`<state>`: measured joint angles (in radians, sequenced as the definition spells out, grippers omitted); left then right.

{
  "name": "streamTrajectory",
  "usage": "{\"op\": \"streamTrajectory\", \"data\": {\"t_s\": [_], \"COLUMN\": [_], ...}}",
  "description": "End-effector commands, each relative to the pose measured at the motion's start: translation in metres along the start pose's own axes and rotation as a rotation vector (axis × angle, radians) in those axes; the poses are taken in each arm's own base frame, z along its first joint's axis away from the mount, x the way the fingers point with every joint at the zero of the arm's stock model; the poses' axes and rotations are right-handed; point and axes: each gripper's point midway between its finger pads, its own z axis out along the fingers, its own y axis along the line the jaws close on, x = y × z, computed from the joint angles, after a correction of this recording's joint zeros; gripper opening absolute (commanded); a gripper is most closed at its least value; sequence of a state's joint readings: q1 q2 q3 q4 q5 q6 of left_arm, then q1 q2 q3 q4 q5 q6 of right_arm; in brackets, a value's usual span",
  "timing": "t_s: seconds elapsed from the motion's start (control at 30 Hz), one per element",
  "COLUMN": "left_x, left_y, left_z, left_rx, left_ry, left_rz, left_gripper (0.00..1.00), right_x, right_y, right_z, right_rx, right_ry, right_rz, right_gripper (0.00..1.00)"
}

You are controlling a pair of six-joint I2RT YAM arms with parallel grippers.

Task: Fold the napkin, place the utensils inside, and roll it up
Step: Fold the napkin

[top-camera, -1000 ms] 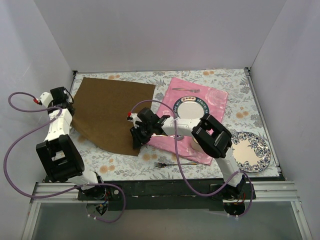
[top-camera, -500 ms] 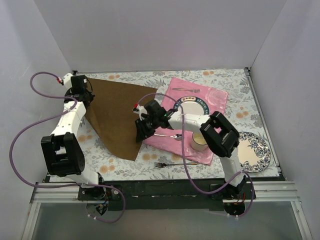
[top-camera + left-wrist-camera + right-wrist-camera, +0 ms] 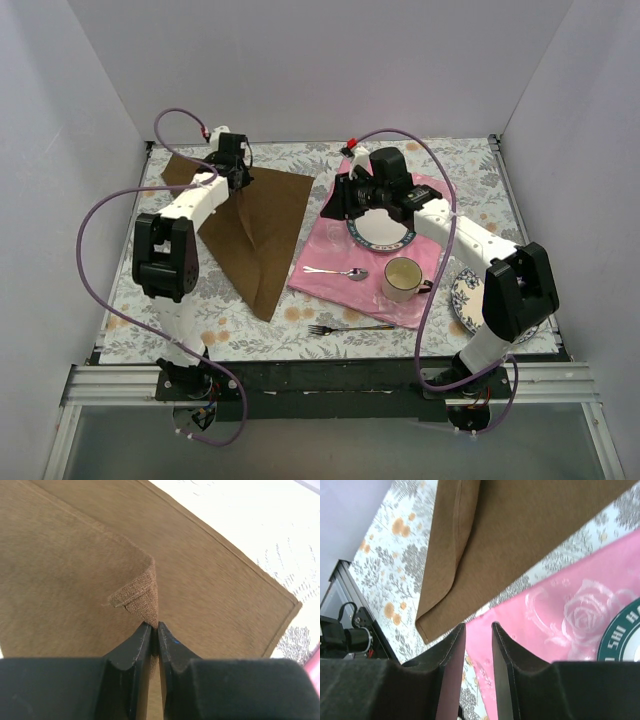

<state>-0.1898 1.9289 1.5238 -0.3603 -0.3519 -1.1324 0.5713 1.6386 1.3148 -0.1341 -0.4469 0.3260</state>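
Floral table (image 3: 150, 330), napkin (image 3: 262, 225) corner in left claw (image 3: 154, 626)

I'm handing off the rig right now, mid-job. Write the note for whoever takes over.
The left claw is shut on a napkin corner, held above the cloth.
The right claw is open and empty over the pink mat's left edge.
The fork lies on the table by the near edge; the spoon on the mat.
Done: fold begun. Left: finish fold, add utensils, roll.

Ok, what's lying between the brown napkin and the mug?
A spoon, resting on the pink mat, lies between the napkin and the mug; the top view shows it.
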Motion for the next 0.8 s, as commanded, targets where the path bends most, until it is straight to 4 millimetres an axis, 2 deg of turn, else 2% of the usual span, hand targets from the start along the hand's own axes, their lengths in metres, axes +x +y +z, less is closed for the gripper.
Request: {"op": "streamTrajectory", "data": {"t_s": [0.0,0.17,0.43,0.77], "left_x": [-0.022,-0.01,-0.007,-0.001], "left_y": [-0.032,-0.049,-0.083,-0.109], "left_z": [-0.009,-0.002,-0.001,0.006], "left_rx": [0.039,0.05,0.129,0.156], "left_ry": [-0.075,-0.072,-0.086,-0.098], "left_rz": [0.054,0.138,0.208,0.282], "left_gripper": [0.1,0.1,0.11,0.11], "right_x": [0.016,0.019,0.024,0.023], "right_y": [-0.012,-0.02,-0.031,-0.039], "right_z": [0.0,0.001,0.008,0.011], "right_rx": [0.03,0.042,0.045,0.046], "right_ry": [0.038,0.044,0.057,0.057], "right_rz": [0.008,0.016,0.031,0.043], "right_gripper": [0.36,0.36,0.36,0.36]}}
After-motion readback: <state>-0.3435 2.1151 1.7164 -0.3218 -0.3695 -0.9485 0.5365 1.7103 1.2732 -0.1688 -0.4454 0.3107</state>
